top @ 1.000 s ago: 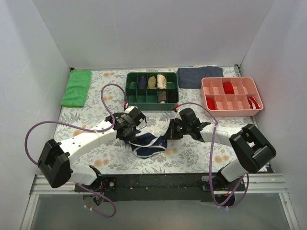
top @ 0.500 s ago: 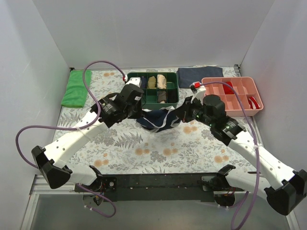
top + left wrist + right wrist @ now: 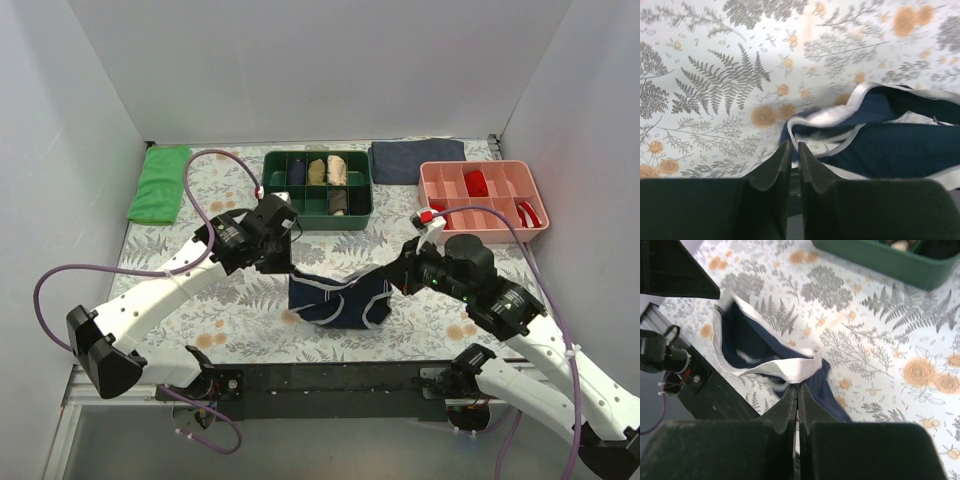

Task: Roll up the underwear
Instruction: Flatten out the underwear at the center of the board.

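The underwear (image 3: 338, 303) is navy with white piping. It hangs spread between my two grippers just above the floral table, with its lower part sagging toward the cloth. My left gripper (image 3: 287, 262) is at its left corner. In the left wrist view the jaws (image 3: 794, 144) stand a thin slit apart, with the underwear (image 3: 890, 150) gathered at their tips. My right gripper (image 3: 398, 277) holds the right corner. In the right wrist view it (image 3: 798, 386) is shut on the white waistband of the underwear (image 3: 747, 347).
A green divided tray (image 3: 318, 222) with rolled garments stands at the back centre, and its wall (image 3: 880, 260) shows in the right wrist view. A pink tray (image 3: 485, 232) is at the back right. A dark folded cloth (image 3: 415, 160) and a green cloth (image 3: 160, 183) lie along the back.
Both grippers lifted the underwear off the table and carried it toward the green tray. They have now drawn it back toward the near edge and lower, stretched wider between them.
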### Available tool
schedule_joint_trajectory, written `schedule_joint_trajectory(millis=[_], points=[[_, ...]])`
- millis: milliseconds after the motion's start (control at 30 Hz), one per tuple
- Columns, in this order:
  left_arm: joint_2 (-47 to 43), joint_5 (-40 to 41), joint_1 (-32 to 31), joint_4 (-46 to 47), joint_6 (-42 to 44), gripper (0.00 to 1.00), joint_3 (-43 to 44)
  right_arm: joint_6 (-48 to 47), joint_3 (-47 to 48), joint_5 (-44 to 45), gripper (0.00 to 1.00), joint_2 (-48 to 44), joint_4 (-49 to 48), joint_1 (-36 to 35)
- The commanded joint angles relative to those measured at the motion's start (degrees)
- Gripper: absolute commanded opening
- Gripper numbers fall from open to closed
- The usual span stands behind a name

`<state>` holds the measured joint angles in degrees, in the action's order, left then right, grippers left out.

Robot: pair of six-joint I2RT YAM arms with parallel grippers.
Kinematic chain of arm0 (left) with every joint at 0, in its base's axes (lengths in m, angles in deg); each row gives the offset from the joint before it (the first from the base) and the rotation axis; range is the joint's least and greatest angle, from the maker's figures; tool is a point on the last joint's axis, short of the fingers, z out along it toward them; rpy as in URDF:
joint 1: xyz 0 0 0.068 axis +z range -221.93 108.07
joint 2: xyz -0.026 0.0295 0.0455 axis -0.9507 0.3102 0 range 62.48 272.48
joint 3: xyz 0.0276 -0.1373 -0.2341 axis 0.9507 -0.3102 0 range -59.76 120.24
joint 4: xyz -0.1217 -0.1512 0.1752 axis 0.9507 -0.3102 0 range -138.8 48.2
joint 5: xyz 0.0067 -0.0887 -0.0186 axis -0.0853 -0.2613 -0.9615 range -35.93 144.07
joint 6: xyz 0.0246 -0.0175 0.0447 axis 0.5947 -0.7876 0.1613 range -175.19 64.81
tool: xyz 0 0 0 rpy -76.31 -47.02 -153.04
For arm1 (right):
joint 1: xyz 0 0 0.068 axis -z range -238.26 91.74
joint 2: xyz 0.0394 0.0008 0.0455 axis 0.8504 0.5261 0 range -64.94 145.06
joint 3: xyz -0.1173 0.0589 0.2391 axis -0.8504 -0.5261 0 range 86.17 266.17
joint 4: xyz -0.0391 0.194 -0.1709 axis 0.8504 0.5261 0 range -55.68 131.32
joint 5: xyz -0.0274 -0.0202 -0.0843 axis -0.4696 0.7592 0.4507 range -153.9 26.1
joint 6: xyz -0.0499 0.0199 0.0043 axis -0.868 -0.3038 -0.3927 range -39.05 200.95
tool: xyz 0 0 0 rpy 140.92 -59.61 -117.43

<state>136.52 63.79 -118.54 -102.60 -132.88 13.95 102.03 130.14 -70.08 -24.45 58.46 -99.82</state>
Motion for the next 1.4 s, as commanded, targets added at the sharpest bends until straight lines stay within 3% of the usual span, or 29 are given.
schedule_joint_trajectory(millis=[0,33,233,433,633,733,767,1033,1367], points=[[3.27,-1.11,0.20,-6.93,-2.28,0.06,10.56,-0.51,4.46,-0.15,0.01,0.81,-0.23,-0.19],[4.17,0.20,0.29,-7.32,-2.46,0.01,11.79,-0.86,4.55,-0.33,0.01,2.56,-0.58,-0.19],[8.57,1.01,1.35,-1.97,-0.88,0.00,3.91,-0.17,3.41,2.57,0.01,13.19,0.64,-0.19],[8.58,-4.96,1.35,4.45,-0.18,0.00,-4.44,5.28,-0.98,15.56,0.01,15.51,10.04,-0.10],[1.46,-15.67,1.35,16.57,-1.50,0.14,-13.15,7.21,-5.55,17.96,0.01,12.69,11.46,0.96],[-0.30,-19.46,1.35,23.25,-3.60,0.39,-16.58,8.36,-6.26,17.07,0.01,13.30,9.96,1.13],[0.13,-20.52,1.35,25.96,-3.61,0.42,-17.19,8.62,-6.17,17.07,0.01,13.65,10.05,1.31],[3.92,-24.04,1.17,40.83,-4.66,0.45,-28.52,8.19,-3.98,17.34,0.04,13.83,9.96,1.66],[9.97,-24.83,1.08,51.91,-2.03,0.47,-30.73,8.10,-4.50,15.32,0.05,13.92,8.47,2.10]])
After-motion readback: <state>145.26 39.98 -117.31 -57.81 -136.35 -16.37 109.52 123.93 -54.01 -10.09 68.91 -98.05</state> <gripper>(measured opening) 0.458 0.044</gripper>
